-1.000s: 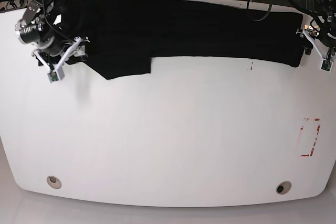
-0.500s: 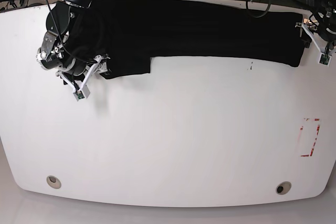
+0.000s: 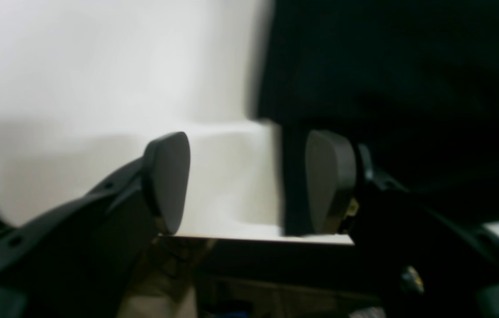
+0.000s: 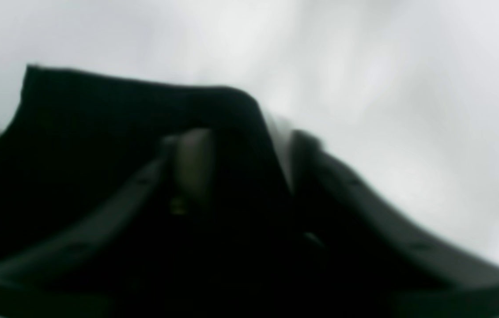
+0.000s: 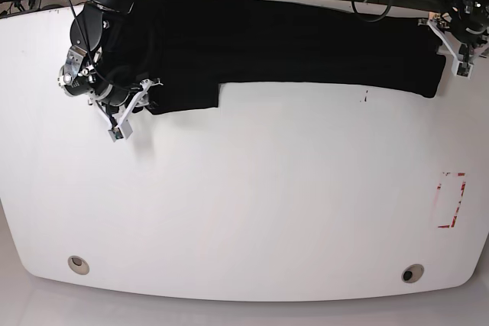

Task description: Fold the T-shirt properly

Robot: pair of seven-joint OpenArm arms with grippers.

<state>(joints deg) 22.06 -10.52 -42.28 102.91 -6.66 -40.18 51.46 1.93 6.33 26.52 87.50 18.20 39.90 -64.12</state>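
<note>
Along the far edge of the white table point(image 5: 244, 204) the black T-shirt point(image 5: 290, 47) lies as a long folded band, with one flap hanging lower toward the base view's left end. At that end the right gripper point(image 5: 131, 108) sits at the flap's corner; its wrist view, though blurred, shows a raised fold of black cloth between the two fingers point(image 4: 192, 163), and the jaws are closing on the T-shirt but not yet gripping it. At the other end the left gripper point(image 5: 457, 43) stands at the table's far corner just beside the band's end. Its wrist view shows the two pads point(image 3: 168, 181) wide apart with bare white table between them, so those jaws are open and hold nothing; the shirt's dark edge lies close against the one pad, and whether it touches cannot be told. Red marks point(image 5: 452, 200) sit near the table's edge, well apart from the shirt.
</note>
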